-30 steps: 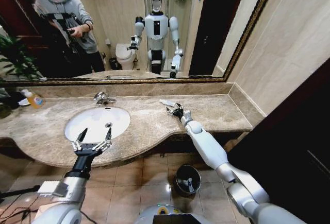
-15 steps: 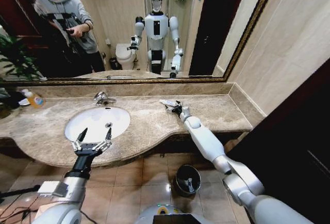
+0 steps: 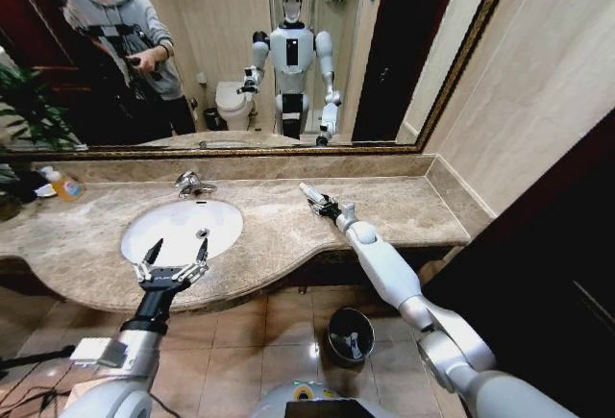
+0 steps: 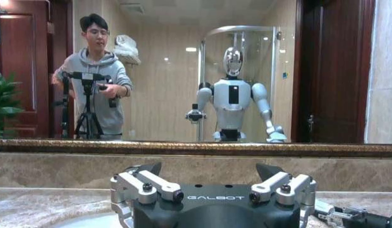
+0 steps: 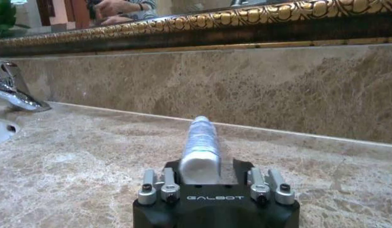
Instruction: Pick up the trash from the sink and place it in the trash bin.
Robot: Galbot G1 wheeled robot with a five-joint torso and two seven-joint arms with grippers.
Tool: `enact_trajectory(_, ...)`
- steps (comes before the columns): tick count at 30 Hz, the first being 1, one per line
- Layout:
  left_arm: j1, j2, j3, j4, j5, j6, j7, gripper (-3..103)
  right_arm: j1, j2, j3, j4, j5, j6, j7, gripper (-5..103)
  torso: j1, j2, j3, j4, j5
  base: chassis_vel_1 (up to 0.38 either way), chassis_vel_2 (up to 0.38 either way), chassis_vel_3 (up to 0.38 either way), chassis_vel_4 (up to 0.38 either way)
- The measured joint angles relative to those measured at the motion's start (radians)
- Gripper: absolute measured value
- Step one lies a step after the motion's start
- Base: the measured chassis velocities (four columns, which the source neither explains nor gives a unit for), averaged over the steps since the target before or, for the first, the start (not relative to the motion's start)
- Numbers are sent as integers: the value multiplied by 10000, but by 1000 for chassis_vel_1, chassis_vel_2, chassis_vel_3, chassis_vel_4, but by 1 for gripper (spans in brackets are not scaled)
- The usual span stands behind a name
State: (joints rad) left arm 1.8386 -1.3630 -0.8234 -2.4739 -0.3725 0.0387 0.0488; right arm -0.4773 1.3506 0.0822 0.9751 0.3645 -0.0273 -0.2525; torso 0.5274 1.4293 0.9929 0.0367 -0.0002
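The right end effector (image 3: 322, 205) is closing on a small white tube (image 5: 200, 148) over the beige marble table (image 3: 404, 209), at 3 o'clock from the white oval sink (image 3: 183, 228), while the left end effector (image 3: 173, 262) hangs with fingers apart at the sink's front rim.

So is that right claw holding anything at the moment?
Not yet, the right gripper is still closing on a white tube that sticks out forward above the marble countertop.
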Motion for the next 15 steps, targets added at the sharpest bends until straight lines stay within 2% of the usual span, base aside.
enact_trajectory(1,0,0,0,0,0,0,0,100,0,0,0,0,0,0,0,55,0,0,0,0,0,0,0,0,0)
enact_trajectory(3,0,0,0,0,0,0,0,100,-23,-11,-1,40,49,-1,17,47,0,0,0,0,0,0,0,0,0)
enact_trajectory(5,0,0,0,0,0,0,0,100,-24,-15,-6,49,75,-2,28,47,0,0,0,0,1,0,0,0,0)
enact_trajectory(6,0,0,0,0,0,0,0,100,-25,-29,-19,68,136,-6,40,39,0,0,1,0,2,0,0,0,0)
enact_trajectory(8,0,0,0,0,0,0,0,100,-27,-40,-24,87,159,-7,40,39,1,0,1,0,2,0,0,0,0)
enact_trajectory(9,0,0,0,0,0,0,0,100,-56,-56,-28,140,197,-10,40,33,1,0,2,1,2,0,0,0,0)
enact_trajectory(15,0,0,0,0,0,0,0,100,-215,-134,-33,391,359,-15,46,28,1,-1,2,2,3,0,0,0,0)
